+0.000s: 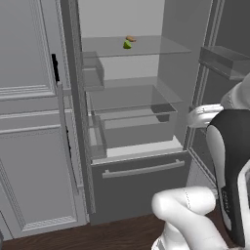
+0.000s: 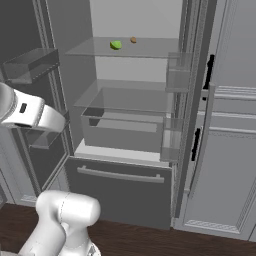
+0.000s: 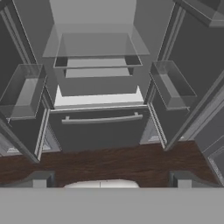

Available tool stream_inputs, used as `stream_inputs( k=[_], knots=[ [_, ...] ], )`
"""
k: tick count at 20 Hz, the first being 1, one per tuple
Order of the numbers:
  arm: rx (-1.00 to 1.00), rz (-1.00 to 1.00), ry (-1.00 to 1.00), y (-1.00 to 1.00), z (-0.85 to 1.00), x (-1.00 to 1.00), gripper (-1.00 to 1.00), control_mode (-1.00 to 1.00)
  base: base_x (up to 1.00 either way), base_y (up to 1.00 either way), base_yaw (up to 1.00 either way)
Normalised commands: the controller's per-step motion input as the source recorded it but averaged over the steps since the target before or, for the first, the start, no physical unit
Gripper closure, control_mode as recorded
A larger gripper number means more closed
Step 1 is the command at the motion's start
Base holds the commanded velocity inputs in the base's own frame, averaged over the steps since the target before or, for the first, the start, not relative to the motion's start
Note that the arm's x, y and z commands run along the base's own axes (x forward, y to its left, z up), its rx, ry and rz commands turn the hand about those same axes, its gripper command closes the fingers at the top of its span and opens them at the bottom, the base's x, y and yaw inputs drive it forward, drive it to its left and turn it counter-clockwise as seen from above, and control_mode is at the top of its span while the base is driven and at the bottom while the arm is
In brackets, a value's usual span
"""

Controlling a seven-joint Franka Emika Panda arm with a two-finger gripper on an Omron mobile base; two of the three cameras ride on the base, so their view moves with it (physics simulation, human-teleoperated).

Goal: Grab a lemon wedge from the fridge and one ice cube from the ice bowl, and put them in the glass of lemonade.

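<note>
Grey panelled cabinet (image 1: 29,146) with short black handles is sitting at far left of the left base view, one unit. Next to it the tall dark grey smooth-fronted fridge (image 1: 139,183) is standing with both doors swung open, one long grey bar handle (image 1: 142,169) showing across its bottom drawer. Inside: two clear glass shelves, one clear crisper bin (image 1: 134,124), all smooth and translucent. One tiny yellow-green lemon wedge (image 1: 127,44) is lying on the top glass shelf (image 1: 156,46), with one small brown lump (image 1: 131,38) just behind it, near but apart as far as I can tell. Right base view is showing the same pair, wedge (image 2: 116,45) left of the lump (image 2: 133,40). White arm with dark joints is rising at lower right of the left base view. In the hand view the pincer (image 3: 109,178) is standing spread wide, gripping nothing, two grey finger tips (image 3: 40,179) over dark wood floor (image 3: 109,162), facing the drawer; wedge is well apart, up above on the top shelf.
</note>
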Motion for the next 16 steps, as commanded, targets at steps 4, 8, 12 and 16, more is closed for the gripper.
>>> stream_inputs(
  k=[4,8,12,16],
  knots=[
    [0.0,0.0,-0.03,0.0,-0.06,0.04,-1.0,-1.0,0.0,0.0,0.0],
    [0.0,0.0,-0.06,-0.01,-0.07,0.02,-1.0,-1.0,0.0,0.0,0.0],
    [0.0,0.0,-0.09,0.0,-0.19,0.39,-1.0,1.0,0.14,0.0,0.0],
    [0.0,0.0,0.0,0.0,0.0,0.0,-1.0,1.0,0.82,0.0,0.0]
  ],
)
